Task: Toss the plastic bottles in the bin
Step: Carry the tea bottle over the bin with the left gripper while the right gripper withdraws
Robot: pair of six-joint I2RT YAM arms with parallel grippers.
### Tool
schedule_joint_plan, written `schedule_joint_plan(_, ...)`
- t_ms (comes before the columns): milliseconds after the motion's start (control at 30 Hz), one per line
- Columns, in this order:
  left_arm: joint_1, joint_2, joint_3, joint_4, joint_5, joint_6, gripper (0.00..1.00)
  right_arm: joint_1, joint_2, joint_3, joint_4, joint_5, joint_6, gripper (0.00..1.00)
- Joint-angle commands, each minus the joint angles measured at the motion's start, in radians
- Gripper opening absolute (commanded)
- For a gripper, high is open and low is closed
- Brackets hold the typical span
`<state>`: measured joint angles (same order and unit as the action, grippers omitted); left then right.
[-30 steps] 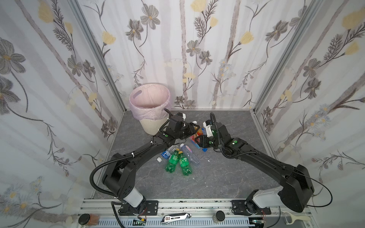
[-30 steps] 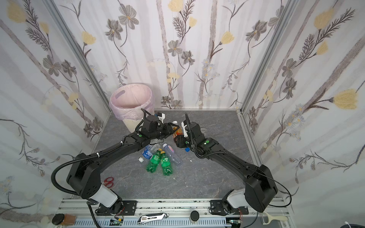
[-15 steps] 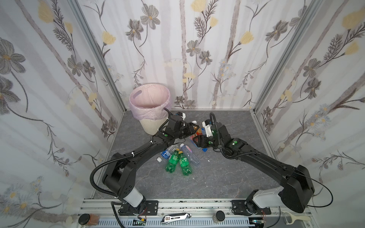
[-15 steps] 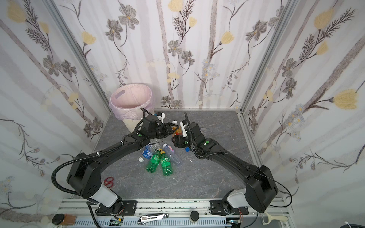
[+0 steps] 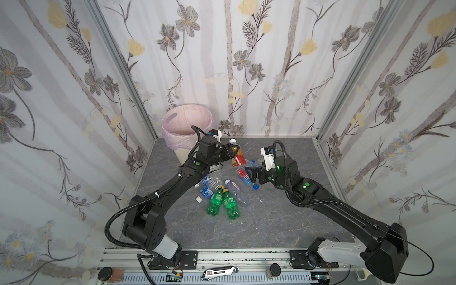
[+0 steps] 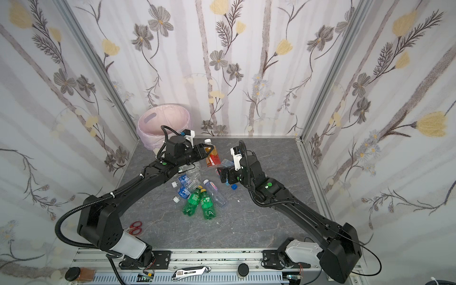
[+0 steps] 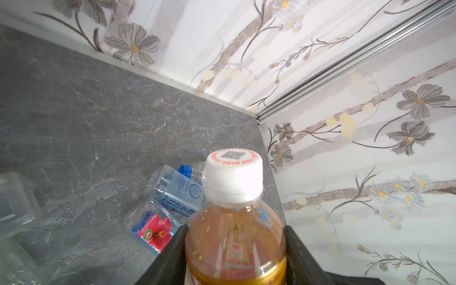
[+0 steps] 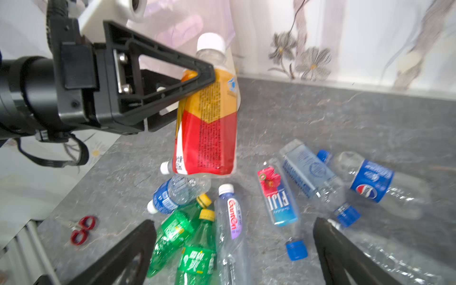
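My left gripper [image 5: 232,150] [image 7: 235,237] is shut on an orange-red bottle [image 5: 238,156] [image 6: 212,156] [image 8: 207,128] with a white cap, held upright above the floor, right of the bin [image 5: 172,138] [image 6: 148,138], a cream basket lined with a pink bag. My right gripper [image 5: 250,172] [image 8: 233,222] stands wide open and holds nothing, just right of that bottle, over the pile. On the grey floor lie two green bottles [image 5: 217,202] [image 8: 172,234] with yellow caps, a purple-labelled clear bottle [image 8: 232,217], a Fiji bottle [image 8: 276,197], a Pepsi bottle [image 8: 372,180] and several clear blue-labelled ones.
Red scissors [image 6: 134,228] [image 8: 81,229] lie on the floor near the left arm's base. The Fiji bottle's blue cap [image 5: 256,186] [image 8: 296,249] sits by the right gripper. Flowered walls close in the floor on three sides. A utility knife [image 5: 219,271] rests on the front rail.
My right gripper has opened wide beside the orange-red bottle and now stands clear of it. The left gripper keeps its hold on that bottle and has risen slightly.
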<state>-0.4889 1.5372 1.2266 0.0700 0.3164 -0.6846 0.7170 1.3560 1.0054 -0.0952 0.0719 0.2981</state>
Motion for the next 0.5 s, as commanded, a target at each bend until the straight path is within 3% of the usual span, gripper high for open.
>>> schedule_joint_plan(0,0.011,-0.021,0.03,0.024,-0.038,0.093,0.43,-0.001,-0.033,-0.01,0.187,0.138,-0.128,1.0)
schedule_joint_plan(167,0.075,-0.08,0.016,0.028,-0.067,0.115,0.42,-0.008,-0.028,-0.021,0.346,0.173,-0.285,1.0)
schedule_joint_plan(267,0.12,-0.143,-0.019,0.033,-0.095,0.146,0.42,-0.041,-0.033,-0.03,0.376,0.121,-0.284,1.0)
schedule_joint_plan(367,0.149,-0.199,-0.031,0.034,-0.128,0.198,0.42,-0.071,-0.049,-0.128,0.527,0.106,-0.303,1.0)
schedule_joint_plan(467,0.187,-0.239,-0.031,0.034,-0.143,0.217,0.42,-0.1,-0.024,-0.13,0.535,0.071,-0.291,1.0)
